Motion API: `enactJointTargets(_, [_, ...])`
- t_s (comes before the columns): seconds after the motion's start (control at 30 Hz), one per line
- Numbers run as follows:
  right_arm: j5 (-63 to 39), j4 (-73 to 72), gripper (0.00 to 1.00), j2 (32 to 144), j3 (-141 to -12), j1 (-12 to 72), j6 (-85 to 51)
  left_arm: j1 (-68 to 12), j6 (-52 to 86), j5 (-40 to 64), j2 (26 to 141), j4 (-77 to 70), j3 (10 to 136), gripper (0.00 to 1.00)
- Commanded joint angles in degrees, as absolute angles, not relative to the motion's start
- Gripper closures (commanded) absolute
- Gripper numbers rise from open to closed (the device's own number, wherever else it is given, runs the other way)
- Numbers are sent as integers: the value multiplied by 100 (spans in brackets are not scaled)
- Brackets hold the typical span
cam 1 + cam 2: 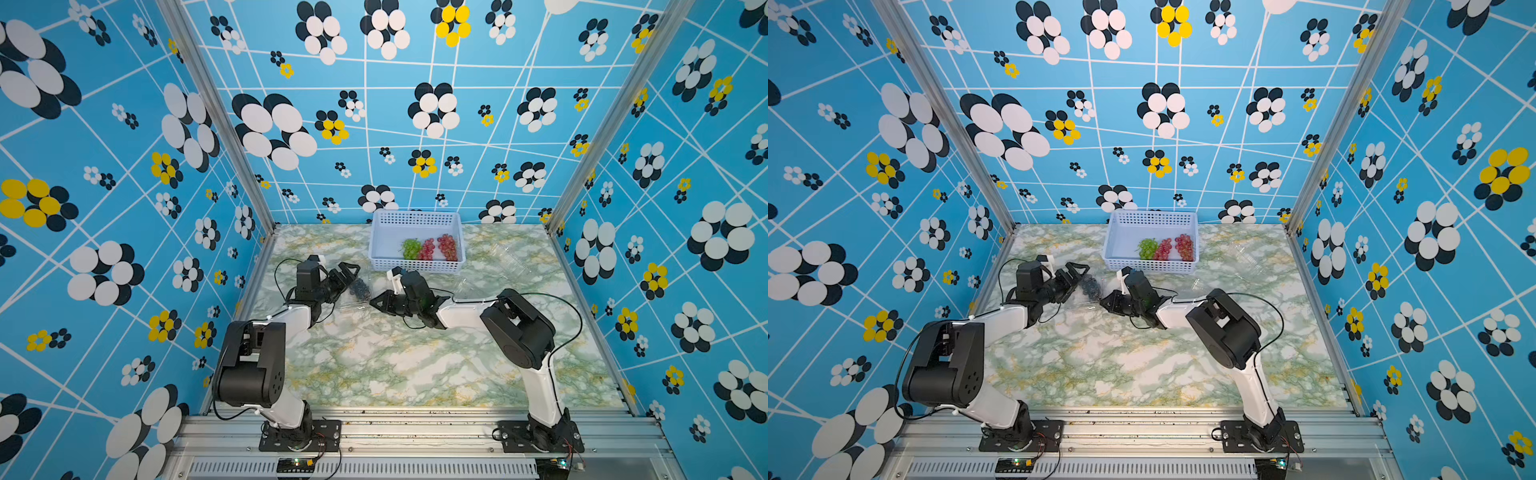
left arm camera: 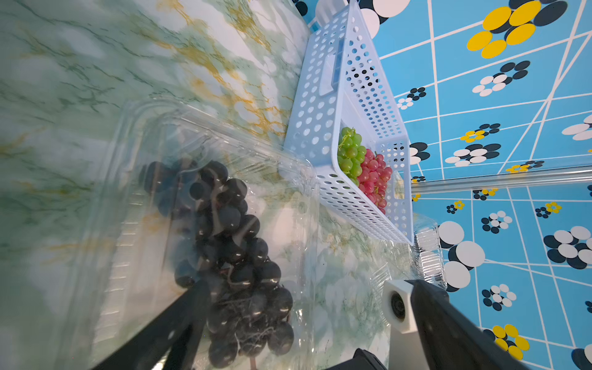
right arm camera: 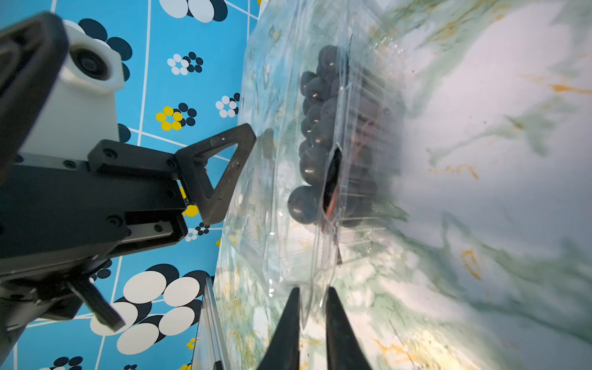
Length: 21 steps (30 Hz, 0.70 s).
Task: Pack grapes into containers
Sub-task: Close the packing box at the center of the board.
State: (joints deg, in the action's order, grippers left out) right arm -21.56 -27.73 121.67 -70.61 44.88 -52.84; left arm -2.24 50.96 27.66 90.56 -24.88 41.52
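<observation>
A dark purple-black bunch of grapes (image 1: 360,289) (image 1: 1091,286) (image 2: 230,243) (image 3: 317,137) lies inside a clear clamshell container (image 1: 353,306) (image 2: 134,160) (image 3: 288,250) on the marble table. Its lid is partly raised. My left gripper (image 1: 351,282) (image 1: 1080,277) (image 2: 282,320) is open at the container's left side, one finger (image 3: 217,173) close to the raised lid. My right gripper (image 1: 374,302) (image 1: 1104,301) (image 3: 312,304) comes in from the right. Its jaws are nearly closed, with the container's thin front rim between them.
A light-blue perforated basket (image 1: 415,266) (image 1: 1152,268) (image 2: 314,128) at the back holds a green bunch (image 1: 411,248) and two red bunches (image 1: 427,249) (image 1: 448,246). Faint clear containers (image 1: 511,257) (image 2: 429,253) lie right of the basket. Patterned walls close in three sides.
</observation>
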Motion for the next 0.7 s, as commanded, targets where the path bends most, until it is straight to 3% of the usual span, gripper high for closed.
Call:
enactJointTargets(0.0, [-2186, -2619, 85, 12427, -7159, 4529, -5311, -136, 5002, 2681, 9125, -1833, 3867, 0])
enactJointTargets(0.67, [-2250, -2571, 91, 12801, -7442, 4614, -5273, 138, 4891, 2695, 9043, -1670, 3818, 0])
